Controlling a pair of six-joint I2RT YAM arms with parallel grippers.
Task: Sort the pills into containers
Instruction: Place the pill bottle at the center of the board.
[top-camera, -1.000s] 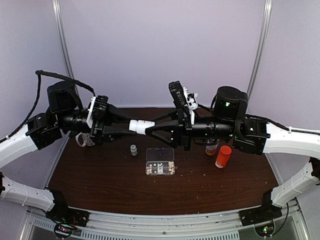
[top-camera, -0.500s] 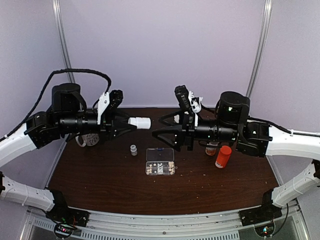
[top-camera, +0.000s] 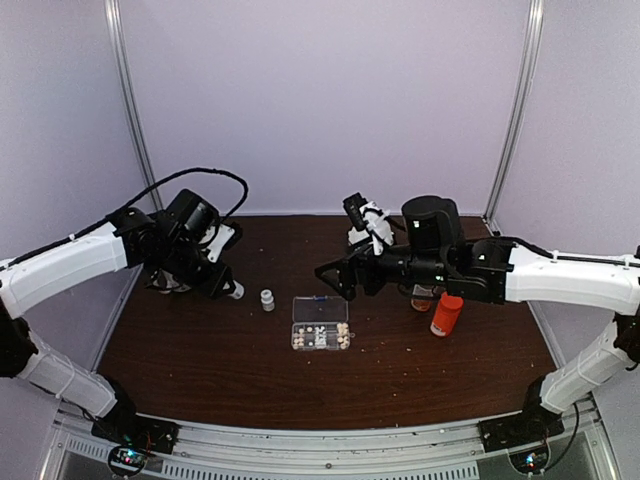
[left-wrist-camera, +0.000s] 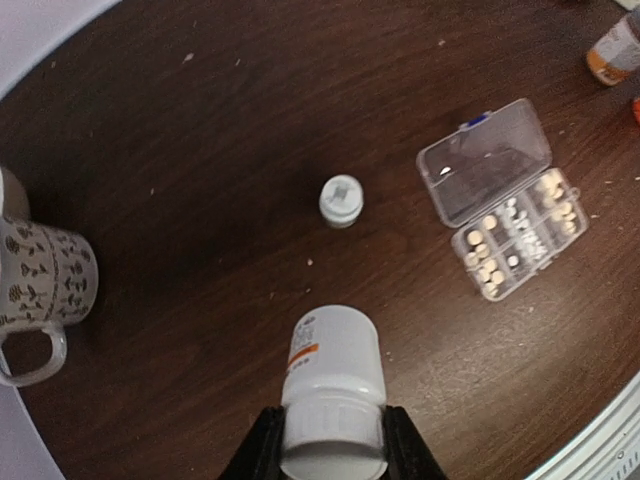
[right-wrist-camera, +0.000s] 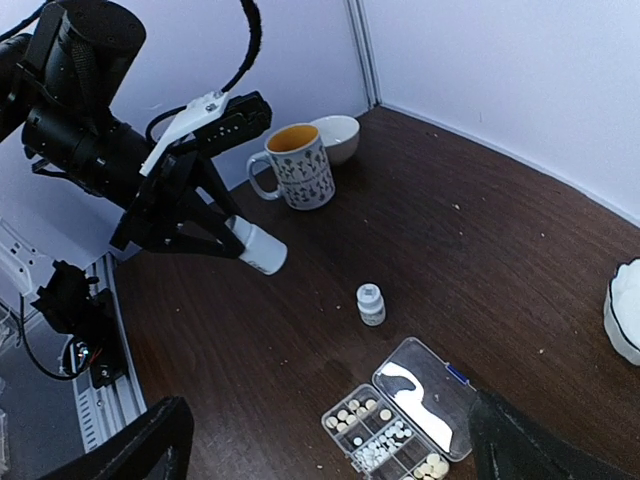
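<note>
My left gripper (left-wrist-camera: 333, 445) is shut on the ribbed cap of a white pill bottle (left-wrist-camera: 333, 385), which it holds tilted low over the table's left part (top-camera: 232, 290). The clear organizer box (top-camera: 320, 323) lies mid-table with its lid flipped open. Pale pills (left-wrist-camera: 510, 245) fill several of its compartments. My right gripper (top-camera: 335, 278) hangs open above and just behind the box, nothing between its fingers. In the right wrist view the box (right-wrist-camera: 400, 425) lies between those wide-spread fingers (right-wrist-camera: 150, 445), with the held bottle (right-wrist-camera: 255, 247) further off.
A tiny capped white bottle (top-camera: 267, 299) stands left of the box. An orange bottle (top-camera: 446, 313) and an amber one (top-camera: 424, 297) stand at the right. A patterned mug (right-wrist-camera: 297, 165) and a white bowl (right-wrist-camera: 335, 137) sit at the far left.
The right gripper has opened wide and let go of the white bottle, then drawn back. The left arm has carried the bottle left and down towards the table.
</note>
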